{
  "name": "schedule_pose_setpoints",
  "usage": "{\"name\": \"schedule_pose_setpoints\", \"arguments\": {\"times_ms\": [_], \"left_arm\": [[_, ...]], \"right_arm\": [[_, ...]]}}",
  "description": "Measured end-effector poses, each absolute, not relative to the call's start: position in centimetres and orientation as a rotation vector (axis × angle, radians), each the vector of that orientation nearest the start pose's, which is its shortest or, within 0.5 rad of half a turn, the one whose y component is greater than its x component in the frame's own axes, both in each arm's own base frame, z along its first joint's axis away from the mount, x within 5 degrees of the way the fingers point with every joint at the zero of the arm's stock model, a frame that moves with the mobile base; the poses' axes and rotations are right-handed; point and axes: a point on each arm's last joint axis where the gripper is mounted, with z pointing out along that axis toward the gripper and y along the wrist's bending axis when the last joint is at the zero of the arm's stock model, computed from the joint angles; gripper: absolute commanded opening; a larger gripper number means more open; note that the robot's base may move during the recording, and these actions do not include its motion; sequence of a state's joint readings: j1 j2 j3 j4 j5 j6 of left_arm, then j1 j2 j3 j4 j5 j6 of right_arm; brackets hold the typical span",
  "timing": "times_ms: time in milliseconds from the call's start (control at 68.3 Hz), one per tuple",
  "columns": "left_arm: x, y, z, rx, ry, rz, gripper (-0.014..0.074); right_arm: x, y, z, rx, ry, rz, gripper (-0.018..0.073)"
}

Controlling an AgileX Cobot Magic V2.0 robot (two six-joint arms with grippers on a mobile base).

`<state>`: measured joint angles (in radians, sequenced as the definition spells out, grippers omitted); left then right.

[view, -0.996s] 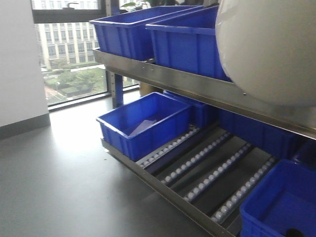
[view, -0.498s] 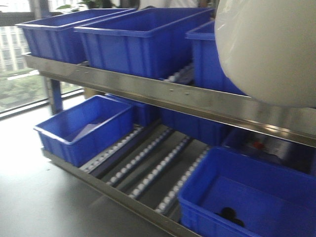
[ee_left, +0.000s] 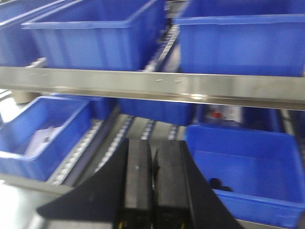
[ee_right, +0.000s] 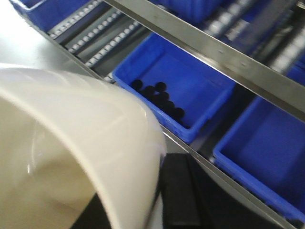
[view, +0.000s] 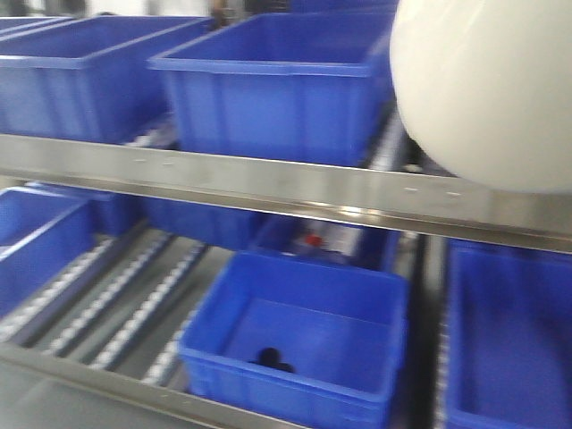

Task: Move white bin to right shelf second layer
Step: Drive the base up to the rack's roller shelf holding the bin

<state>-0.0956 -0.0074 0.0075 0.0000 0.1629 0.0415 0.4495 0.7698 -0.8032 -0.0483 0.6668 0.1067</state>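
Front view: white bin [view: 487,89] aloft at upper right, close to the lens, overlapping the steel front rail of the upper roller shelf level [view: 268,183]. Blue crates [view: 277,85] sit on that level. Frame is blurred.

Left wrist: left gripper [ee_left: 151,143] clenched, fingers pressed together with nothing between them, aimed level at the rack, low and centre.

Right wrist: right gripper [ee_right: 177,188] grasps the white bin [ee_right: 71,152] at its rim. One dark finger lies against the outer wall; the other is hidden. Arm angled down over a lower crate [ee_right: 190,86] of black pieces.
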Motion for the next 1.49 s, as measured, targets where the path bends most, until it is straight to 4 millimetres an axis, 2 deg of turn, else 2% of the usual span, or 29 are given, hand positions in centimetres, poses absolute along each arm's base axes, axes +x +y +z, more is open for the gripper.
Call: {"name": "schedule_pose_setpoints", "arguments": {"times_ms": [1494], "left_arm": [[5.57, -0.53, 19.63, 0.113, 1.643, -0.041, 0.0085]], "right_arm": [[13.45, 6.18, 35.19, -0.385, 2.095, 0.276, 0.0056]]}}
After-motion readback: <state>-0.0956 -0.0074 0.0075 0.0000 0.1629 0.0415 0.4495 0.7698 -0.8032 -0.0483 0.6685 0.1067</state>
